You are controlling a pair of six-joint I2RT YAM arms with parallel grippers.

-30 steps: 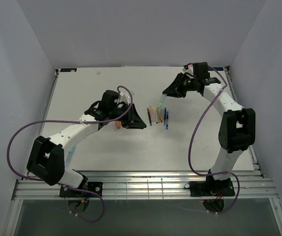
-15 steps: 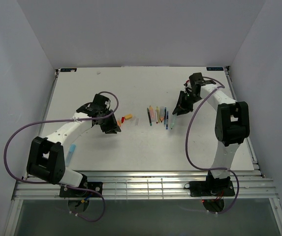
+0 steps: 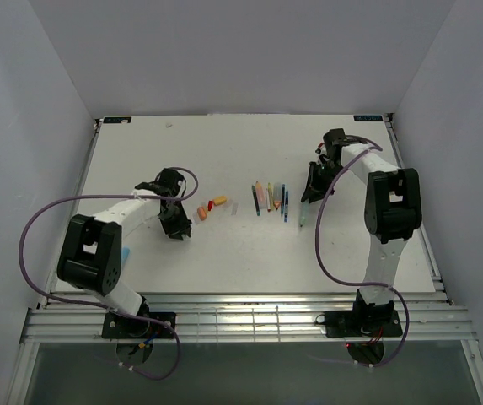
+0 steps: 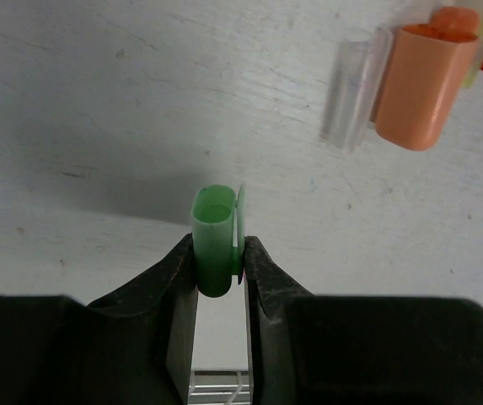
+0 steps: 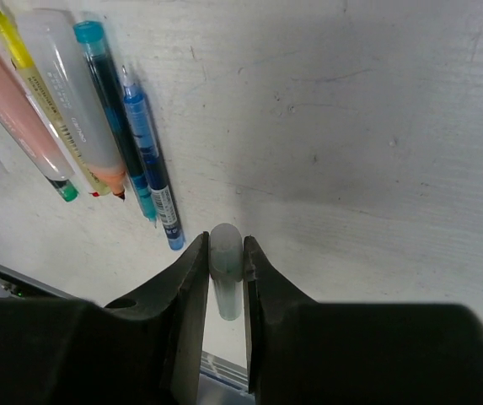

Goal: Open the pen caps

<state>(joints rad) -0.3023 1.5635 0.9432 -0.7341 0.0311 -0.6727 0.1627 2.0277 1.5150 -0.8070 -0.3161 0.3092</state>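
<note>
Left claw (image 4: 219,253) holding a green cap (image 4: 214,226), open end facing the wrist camera, low over the white surface (image 4: 98,101). Loose nearby: orange cap (image 4: 418,84) lying right against a clear cap (image 4: 355,97). Right claw (image 5: 224,253) pinching a pale pen (image 5: 225,245) by one end, just beside the row of pens (image 5: 64,110), nearest the blue pen (image 5: 148,160), not touching it.
</note>
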